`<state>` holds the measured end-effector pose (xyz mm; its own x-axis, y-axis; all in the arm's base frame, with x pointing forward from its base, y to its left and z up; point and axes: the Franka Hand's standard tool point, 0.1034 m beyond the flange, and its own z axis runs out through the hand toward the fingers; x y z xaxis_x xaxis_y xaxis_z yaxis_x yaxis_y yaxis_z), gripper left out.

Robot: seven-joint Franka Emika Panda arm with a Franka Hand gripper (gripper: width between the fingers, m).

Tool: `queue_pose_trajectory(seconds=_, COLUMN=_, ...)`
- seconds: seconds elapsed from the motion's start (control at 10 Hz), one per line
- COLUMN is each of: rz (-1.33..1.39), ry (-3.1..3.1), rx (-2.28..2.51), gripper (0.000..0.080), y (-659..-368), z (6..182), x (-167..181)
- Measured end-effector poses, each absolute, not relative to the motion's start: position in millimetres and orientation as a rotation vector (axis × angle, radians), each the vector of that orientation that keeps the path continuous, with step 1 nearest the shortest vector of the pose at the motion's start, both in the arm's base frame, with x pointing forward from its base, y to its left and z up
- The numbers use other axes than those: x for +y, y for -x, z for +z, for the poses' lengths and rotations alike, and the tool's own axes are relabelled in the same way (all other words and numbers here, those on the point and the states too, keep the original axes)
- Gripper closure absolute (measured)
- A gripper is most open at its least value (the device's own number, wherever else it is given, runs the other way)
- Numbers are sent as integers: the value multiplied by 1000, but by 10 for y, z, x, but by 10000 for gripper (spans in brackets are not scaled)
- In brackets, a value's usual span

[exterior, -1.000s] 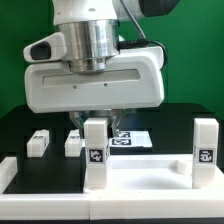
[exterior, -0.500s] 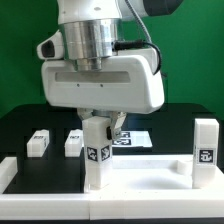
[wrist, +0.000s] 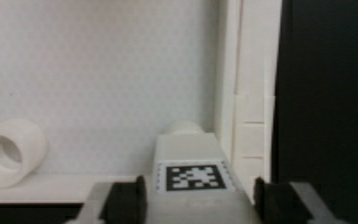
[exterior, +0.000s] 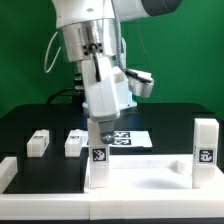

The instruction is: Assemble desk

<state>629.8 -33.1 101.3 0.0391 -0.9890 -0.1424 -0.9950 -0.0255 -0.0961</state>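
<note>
The desk's white tabletop (exterior: 150,185) lies upside down at the front, and in the wrist view (wrist: 87,80) its raised rim runs along one side. A white leg (exterior: 98,158) with a square tag stands upright in its corner on the exterior view's left. My gripper (exterior: 101,124) reaches down over this leg's top and is shut on it. In the wrist view the gripper (wrist: 202,205) has a dark finger on each side of the leg (wrist: 197,172). A second leg (exterior: 205,146) stands upright in the corner on the exterior view's right.
Two loose white legs (exterior: 38,143) (exterior: 73,144) lie on the black table behind the tabletop, on the exterior view's left. The marker board (exterior: 133,138) lies flat behind the gripped leg. A round socket (wrist: 2,155) shows on the tabletop in the wrist view.
The gripper has turned about its upright axis on the leg, from broadside to nearly edge-on toward the camera. The leg stays in its corner.
</note>
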Motion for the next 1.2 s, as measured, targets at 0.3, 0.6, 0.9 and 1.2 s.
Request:
queue_pose_trajectory(seconds=0.3, rz=37, ry=2407, rx=1751, gripper=282, y=-6278, z=992, x=-344)
queue_pose_trajectory(seconds=0.6, rz=-13, ry=2710, rx=1255, gripper=180, y=-6220, z=1020, x=-352)
queue_pose_trajectory(seconds=0.9, rz=-32, ry=2823, rx=1000, gripper=151, y=-6219, z=1003, x=-363)
queue_pose_trajectory(seconds=1.2, rz=-190, ry=3061, rx=171, gripper=151, y=-6348, z=1045, x=-412)
